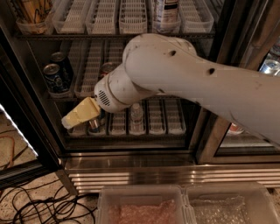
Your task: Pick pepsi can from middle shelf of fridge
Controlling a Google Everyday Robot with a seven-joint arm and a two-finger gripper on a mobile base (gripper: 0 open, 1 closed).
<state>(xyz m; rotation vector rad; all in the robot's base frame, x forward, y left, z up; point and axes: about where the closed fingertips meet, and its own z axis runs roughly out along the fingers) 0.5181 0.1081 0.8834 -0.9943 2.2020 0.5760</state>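
Note:
The pepsi can (54,78) stands upright at the left end of the middle shelf (91,65), in a white lane tray, with a second dark can (64,64) behind it. The fridge (131,174) is open in front of me. My gripper (80,113), a cream-yellow wedge on the thick white arm (175,74), hangs below and to the right of the pepsi can, in front of the lower shelf, apart from the can. A red can (107,68) is mostly hidden behind the arm.
The lower shelf holds a can (94,125) and a small bottle (136,114). The top shelf holds a tall container (165,12). Cables (39,205) lie on the floor at the left. Two clear plastic bins (140,205) sit in front. More cans (269,68) show behind the right door.

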